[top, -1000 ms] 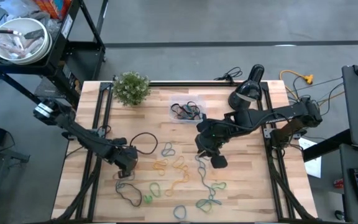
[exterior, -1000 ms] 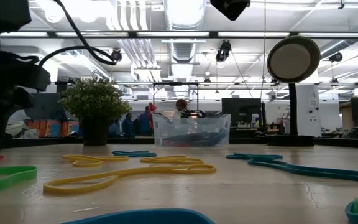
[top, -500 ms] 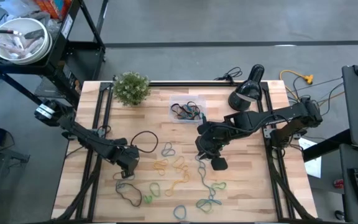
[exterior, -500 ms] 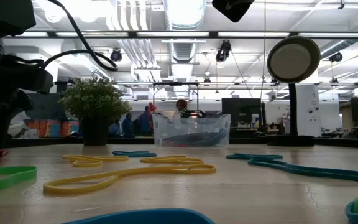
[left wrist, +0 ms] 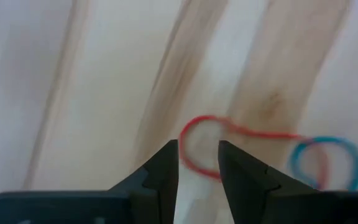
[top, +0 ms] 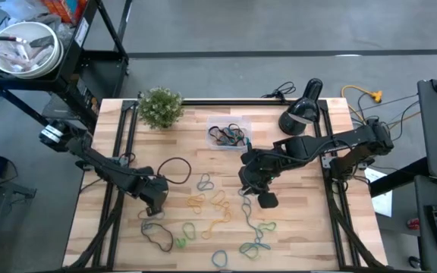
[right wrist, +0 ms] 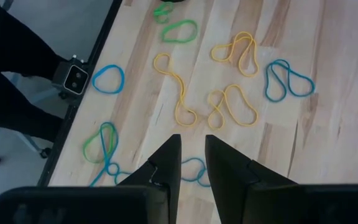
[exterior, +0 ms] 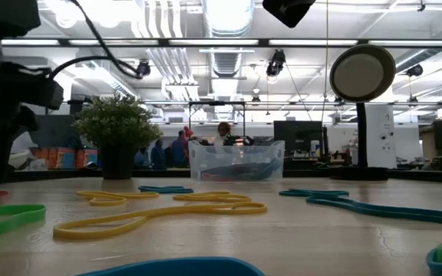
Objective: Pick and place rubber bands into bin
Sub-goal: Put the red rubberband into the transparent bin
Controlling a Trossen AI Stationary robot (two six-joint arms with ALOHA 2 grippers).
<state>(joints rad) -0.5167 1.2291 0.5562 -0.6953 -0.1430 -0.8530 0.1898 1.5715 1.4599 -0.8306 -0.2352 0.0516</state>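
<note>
Jaws of the left gripper [left wrist: 197, 163] stand slightly parted, empty, low over a red rubber band [left wrist: 209, 144] at the worktop's [top: 317, 227] 8 o'clock. Next: descend, pinch it, carry toward the bin [top: 229, 135] at 12. Right gripper [right wrist: 192, 158] hovers mid-worktop, narrowly parted, empty.

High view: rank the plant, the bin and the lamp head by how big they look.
1. Plant, widest footprint.
2. and 3. Bin and lamp head look about equal; I won't rank them, since the lamp head stands nearer the camera.

Left gripper [left wrist: 198, 163] low, right gripper [right wrist: 192, 157] higher, both fingers slightly parted.
</note>
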